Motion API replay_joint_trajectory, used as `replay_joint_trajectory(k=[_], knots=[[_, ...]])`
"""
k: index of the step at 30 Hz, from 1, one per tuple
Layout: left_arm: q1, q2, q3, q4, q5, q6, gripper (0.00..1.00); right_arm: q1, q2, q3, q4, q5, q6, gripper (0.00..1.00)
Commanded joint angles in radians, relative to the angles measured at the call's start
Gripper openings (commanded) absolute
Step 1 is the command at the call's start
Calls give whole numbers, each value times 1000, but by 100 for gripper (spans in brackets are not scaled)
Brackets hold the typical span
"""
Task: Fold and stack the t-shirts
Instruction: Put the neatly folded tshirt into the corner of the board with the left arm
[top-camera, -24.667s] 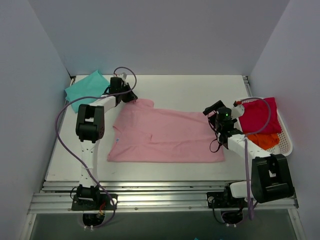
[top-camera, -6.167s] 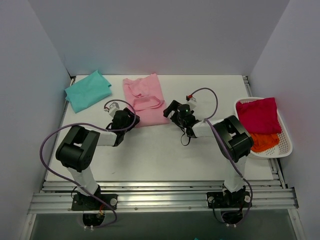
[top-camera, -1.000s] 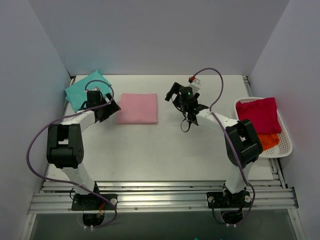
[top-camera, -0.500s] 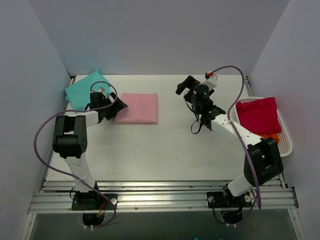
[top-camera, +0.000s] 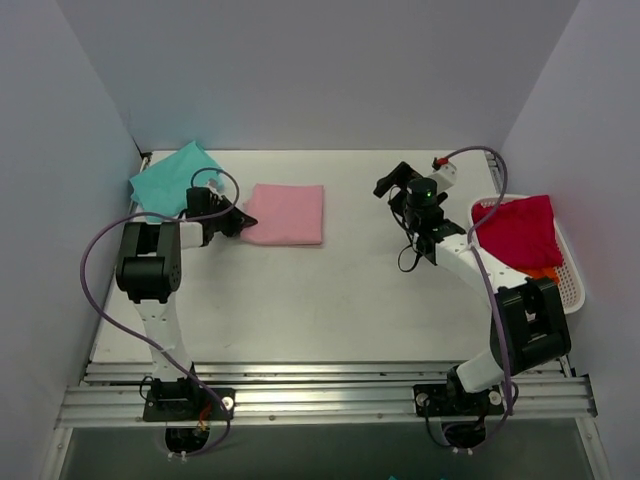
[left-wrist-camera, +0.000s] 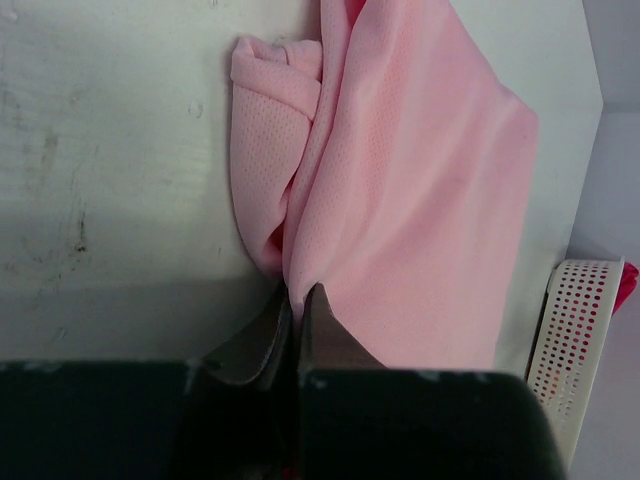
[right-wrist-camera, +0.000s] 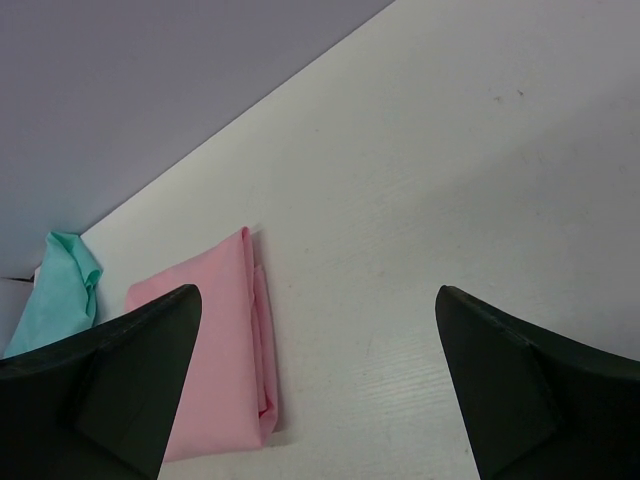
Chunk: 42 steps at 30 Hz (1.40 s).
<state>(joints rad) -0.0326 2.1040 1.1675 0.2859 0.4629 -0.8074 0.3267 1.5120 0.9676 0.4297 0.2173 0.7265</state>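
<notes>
Since a moment ago the left gripper (left-wrist-camera: 295, 300) has pressed shut on the left edge of the folded pink t-shirt (top-camera: 288, 214), seemingly pinching all layers, probably to drag it onto the teal t-shirt (top-camera: 165, 180) at far left; the right gripper (right-wrist-camera: 315, 295), spread wide and empty, has drawn back rightward.

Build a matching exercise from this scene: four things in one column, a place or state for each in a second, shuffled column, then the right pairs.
Column 1
1. pink t-shirt
2. teal t-shirt
3. left hand
4. right hand

Column 2
A. open, over the table
B. lying in the far left corner
C. folded, one edge pinched by a hand
D. shut on pink cloth

Pairs: 1-C, 2-B, 3-D, 4-A
</notes>
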Motion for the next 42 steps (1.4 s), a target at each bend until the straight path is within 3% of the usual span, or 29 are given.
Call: replay_joint_trajectory(k=[1, 5, 8, 12, 19, 24, 32, 42], knots=[[14, 50, 73, -128, -10, 46, 2, -32, -73, -24, 79, -44, 22, 100], [17, 89, 362, -359, -15, 206, 2, -60, -72, -53, 139, -87, 42, 100], [28, 166, 518, -457, -1, 253, 2, -95, -50, -53, 171, -139, 57, 100], [72, 287, 838, -608, 32, 298, 2, -144, -10, -52, 219, -206, 83, 100], [151, 379, 1122, -797, 26, 339, 2, -190, 30, -90, 306, -302, 120, 100], [210, 352, 1205, -841, 26, 356, 2, -195, 74, -89, 337, -326, 136, 100], [275, 251, 1210, -815, 22, 352, 2, -181, 125, -73, 383, -369, 160, 99], [381, 211, 1065, -781, -76, 393, 2, -138, 152, -32, 368, -366, 148, 99]])
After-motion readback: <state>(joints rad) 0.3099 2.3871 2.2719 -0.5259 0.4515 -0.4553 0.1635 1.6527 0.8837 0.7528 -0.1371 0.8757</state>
